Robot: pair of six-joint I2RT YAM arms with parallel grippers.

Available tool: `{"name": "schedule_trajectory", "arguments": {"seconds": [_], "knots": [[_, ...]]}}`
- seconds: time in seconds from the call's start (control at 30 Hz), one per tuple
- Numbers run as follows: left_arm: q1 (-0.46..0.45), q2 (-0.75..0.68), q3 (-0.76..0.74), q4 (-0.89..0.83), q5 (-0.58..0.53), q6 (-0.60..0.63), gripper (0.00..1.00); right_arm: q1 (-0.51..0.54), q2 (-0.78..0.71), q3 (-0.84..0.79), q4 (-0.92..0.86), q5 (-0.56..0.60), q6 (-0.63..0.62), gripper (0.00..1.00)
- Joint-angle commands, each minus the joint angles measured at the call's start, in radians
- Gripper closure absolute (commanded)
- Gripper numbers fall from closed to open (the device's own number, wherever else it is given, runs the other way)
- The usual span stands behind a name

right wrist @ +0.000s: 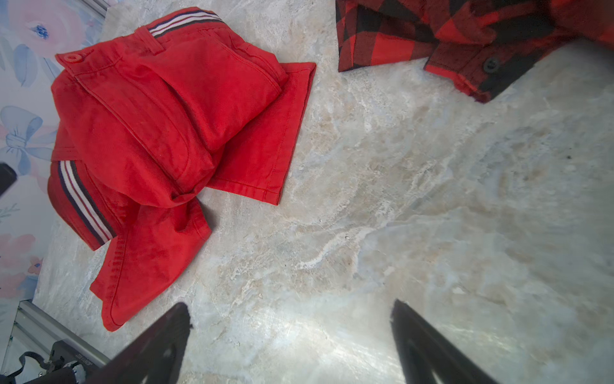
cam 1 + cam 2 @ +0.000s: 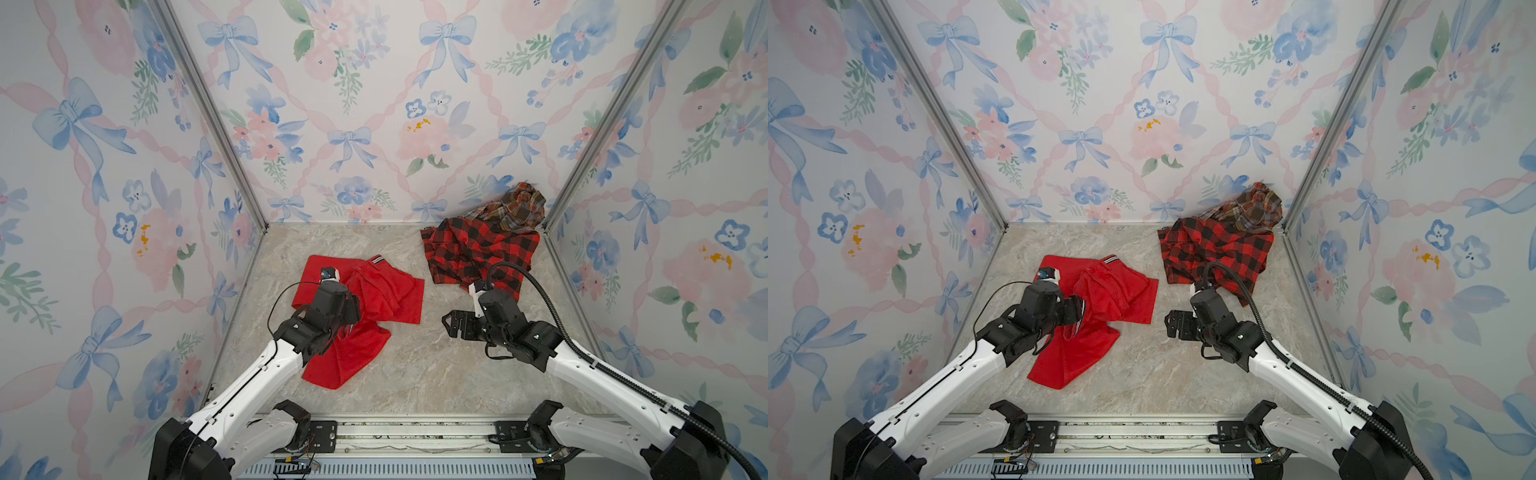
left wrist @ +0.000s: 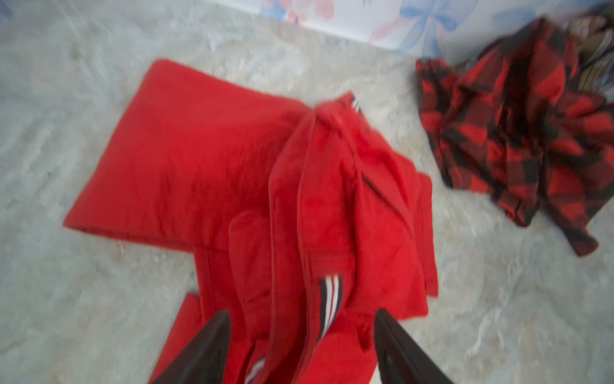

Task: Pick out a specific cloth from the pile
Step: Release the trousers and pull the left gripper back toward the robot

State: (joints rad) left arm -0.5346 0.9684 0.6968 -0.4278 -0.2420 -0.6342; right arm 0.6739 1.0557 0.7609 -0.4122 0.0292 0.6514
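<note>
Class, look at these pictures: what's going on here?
The left claw stands open over the red cloth, nothing between its jaws. The cloth lies on the table, apart from the pile: the checked shirt and plaid shirt in the far right corner. The right claw hangs open above bare table.
</note>
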Motion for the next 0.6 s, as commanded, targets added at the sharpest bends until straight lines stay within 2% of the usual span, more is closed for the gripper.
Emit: {"name": "schedule_trajectory", "arguments": {"seconds": [0.0,0.1,0.23,0.57], "knots": [[-0.048,-0.049,-0.065,-0.148,-0.022,-0.204,0.38,-0.009,0.017,-0.017,0.032,-0.029,-0.005,0.03],[-0.094,-0.063,-0.090,-0.253,-0.051,-0.287,0.42,-0.004,0.011,-0.013,0.028,-0.029,-0.005,0.03],[-0.169,-0.134,-0.196,-0.269,-0.088,-0.437,0.47,0.005,-0.022,-0.027,0.021,-0.011,0.008,0.03],[-0.224,-0.099,-0.296,-0.237,-0.023,-0.452,0.52,0.015,-0.033,-0.026,0.003,-0.002,0.013,0.03]]}}
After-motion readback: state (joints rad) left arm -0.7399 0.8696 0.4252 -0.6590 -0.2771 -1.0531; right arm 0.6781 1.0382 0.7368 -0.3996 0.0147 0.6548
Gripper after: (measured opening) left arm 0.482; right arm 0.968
